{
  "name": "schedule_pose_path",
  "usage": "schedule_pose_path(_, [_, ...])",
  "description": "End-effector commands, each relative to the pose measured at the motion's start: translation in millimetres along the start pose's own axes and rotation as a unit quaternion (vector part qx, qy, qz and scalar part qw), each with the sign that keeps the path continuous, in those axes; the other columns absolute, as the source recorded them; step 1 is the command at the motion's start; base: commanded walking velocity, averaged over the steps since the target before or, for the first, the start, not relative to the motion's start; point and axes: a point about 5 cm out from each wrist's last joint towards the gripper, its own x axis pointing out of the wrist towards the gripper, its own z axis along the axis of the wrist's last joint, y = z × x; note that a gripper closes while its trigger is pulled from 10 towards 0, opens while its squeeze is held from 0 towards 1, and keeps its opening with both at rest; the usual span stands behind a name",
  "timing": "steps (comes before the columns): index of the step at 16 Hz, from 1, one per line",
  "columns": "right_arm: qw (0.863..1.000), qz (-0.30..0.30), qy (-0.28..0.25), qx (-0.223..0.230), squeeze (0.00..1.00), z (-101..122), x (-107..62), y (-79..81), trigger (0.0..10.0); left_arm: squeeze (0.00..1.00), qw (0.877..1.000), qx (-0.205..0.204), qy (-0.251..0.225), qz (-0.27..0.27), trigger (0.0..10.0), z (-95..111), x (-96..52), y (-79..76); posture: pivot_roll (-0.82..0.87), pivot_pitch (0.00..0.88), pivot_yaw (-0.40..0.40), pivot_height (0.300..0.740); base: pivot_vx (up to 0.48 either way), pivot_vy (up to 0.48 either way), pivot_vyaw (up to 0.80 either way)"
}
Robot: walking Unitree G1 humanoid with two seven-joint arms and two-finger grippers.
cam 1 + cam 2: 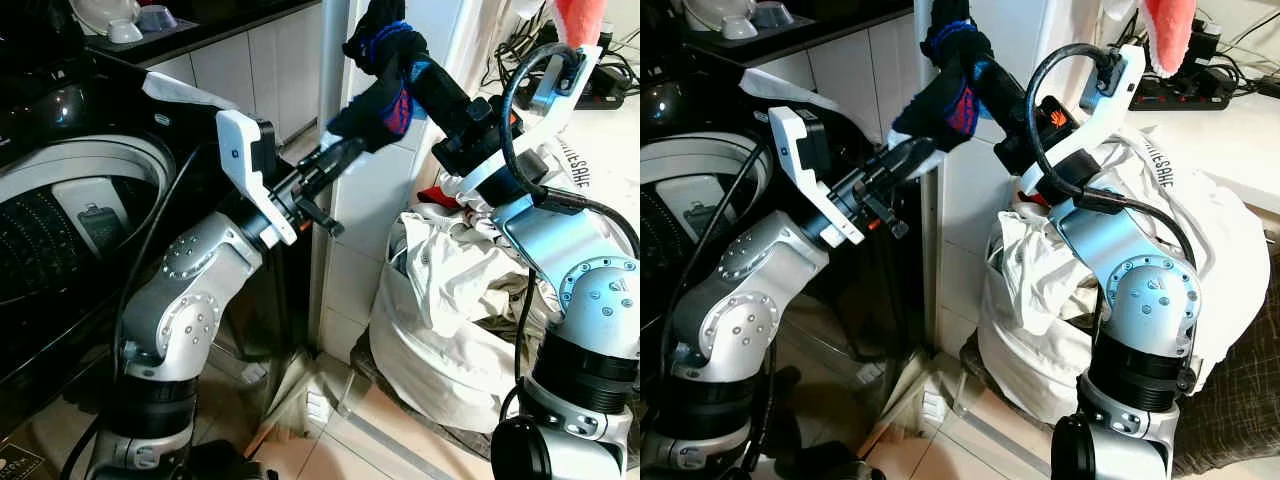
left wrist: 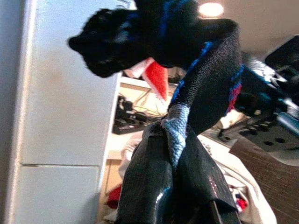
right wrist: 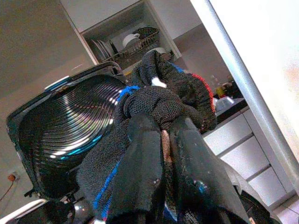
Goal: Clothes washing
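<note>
A dark knitted garment (image 1: 385,75) with blue and red trim is held in the air between both arms: its upper bunch is clamped in the closed fingers of the right gripper (image 1: 398,50), its lower pale-edged end is pinched by the closed left gripper (image 1: 345,155), so its long axis runs steeply between them. The open washing machine drum (image 1: 60,225) lies well to the robot's left, nearer the left arm; no laundry can be made out in it. A white laundry bag (image 1: 440,330), stuffed with pale and red clothes, stands on the floor at the right.
</note>
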Motion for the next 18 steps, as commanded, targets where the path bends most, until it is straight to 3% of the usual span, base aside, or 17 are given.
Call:
schedule_pose_path(1, [1.0, -0.005, -0.001, -0.009, 0.59, 1.7, -1.4, 0.1, 6.9, 0.0, 0.999, 0.024, -0.007, 0.027, 0.0, 6.5, 1.5, 8.2, -0.01, 0.0, -0.014, 0.74, 0.0, 0.0, 0.0])
schedule_pose_path(2, [1.0, -0.001, 0.006, -0.008, 1.0, -0.6, -1.6, -1.1, 10.0, 0.0, 0.998, 0.04, -0.011, 0.053, 0.0, 10.6, 2.3, 16.1, 0.0, 0.0, -0.015, 0.74, 0.0, 0.0, 0.0])
schedule_pose_path(4, [0.999, -0.005, 0.027, -0.026, 1.0, -5.4, -3.1, -2.2, 10.0, 0.0, 0.981, 0.106, -0.012, 0.16, 0.0, 21.9, 4.7, 44.3, 0.0, 0.0, -0.016, 0.74, 0.0, 0.0, 0.0])
schedule_pose_path(5, [0.998, -0.01, 0.043, -0.041, 1.0, -8.7, -4.8, -4.5, 10.0, 0.0, 0.97, 0.12, -0.014, 0.211, 0.0, 28.3, 5.8, 60.8, 0.01, 0.0, -0.02, 0.74, 0.0, 0.0, 0.0])
schedule_pose_path(6, [0.991, -0.048, 0.075, -0.104, 1.0, -14.0, -6.7, -12.9, 10.0, 0.0, 0.939, 0.191, 0.0, 0.286, 0.0, 38.5, 5.1, 81.4, 0.01, 0.0, -0.022, 0.74, 0.0, 0.0, 0.0])
schedule_pose_path(7, [0.985, -0.056, 0.099, -0.133, 1.0, -19.7, -9.7, -17.0, 10.0, 0.0, 0.923, 0.217, 0.011, 0.317, 0.0, 45.3, 6.6, 94.0, 0.01, 0.0, -0.024, 0.74, 0.0, 0.0, 0.0])
schedule_pose_path(8, [0.977, -0.056, 0.128, -0.16, 0.0, -27.4, -13.2, -19.8, 10.0, 0.0, 0.897, 0.259, 0.031, 0.357, 0.0, 58.6, 10.6, 114.2, 0.02, 0.0, -0.022, 0.74, 0.0, 0.0, 0.0])
schedule_pose_path(9, [0.973, -0.04, 0.143, -0.174, 0.0, -31.6, -13.6, -15.7, 10.0, 0.0, 0.858, 0.307, 0.051, 0.408, 0.0, 69.4, 12.2, 129.6, 0.01, 0.0, -0.018, 0.74, 0.0, 0.0, 0.0])
schedule_pose_path(10, [0.968, 0.009, 0.165, -0.19, 0.0, -39.0, -10.4, 0.4, 10.0, 0.0, 0.772, 0.39, 0.092, 0.494, 0.0, 88.5, 10.9, 153.7, 0.01, 0.0, -0.006, 0.74, 0.0, 0.0, 0.0])
schedule_pose_path(12, [0.963, 0.04, 0.172, -0.205, 0.0, -43.8, -7.4, 11.4, 10.0, 0.0, 0.752, 0.413, 0.122, 0.499, 0.0, 89.9, 11.6, 160.4, 0.0, 0.0, 0.006, 0.74, 0.0, 0.0, 0.0])
schedule_pose_path(13, [0.947, 0.07, 0.199, -0.241, 0.0, -55.5, -6.9, 20.3, 10.0, 0.0, 0.723, 0.45, 0.177, 0.493, 0.0, 81.7, 7.5, 167.7, -0.01, 0.0, 0.017, 0.74, 0.0, 0.0, 0.0])
schedule_pose_path(14, [0.938, 0.087, 0.219, -0.255, 0.0, -64.1, -8.6, 23.7, 10.0, 0.0, 0.697, 0.475, 0.223, 0.49, 1.8, 73.5, 0.3, 174.0, -0.02, 0.0, 0.025, 0.74, 0.0, 0.0, 0.0])
schedule_pose_path(15, [0.935, 0.091, 0.23, -0.254, 0.0, -69.4, -10.8, 24.0, 10.0, 0.0, 0.693, 0.467, 0.271, 0.478, 10.0, 61.1, -8.8, 180.3, -0.03, 0.0, 0.03, 0.74, 0.0, 0.0, 0.0])
schedule_pose_path(17, [0.933, 0.09, 0.237, -0.256, 0.0, -73.4, -13.4, 24.8, 10.0, 0.0, 0.663, 0.463, 0.344, 0.477, 10.0, 41.9, -29.8, 189.1, -0.03, 0.0, 0.027, 0.74, 0.0, 0.0, 0.0])
schedule_pose_path(18, [0.932, 0.09, 0.24, -0.256, 0.0, -74.4, -14.1, 25.0, 10.0, 0.0, 0.671, 0.435, 0.37, 0.473, 10.0, 31.7, -38.2, 191.4, -0.03, 0.0, 0.027, 0.74, 0.0, 0.0, 0.0])
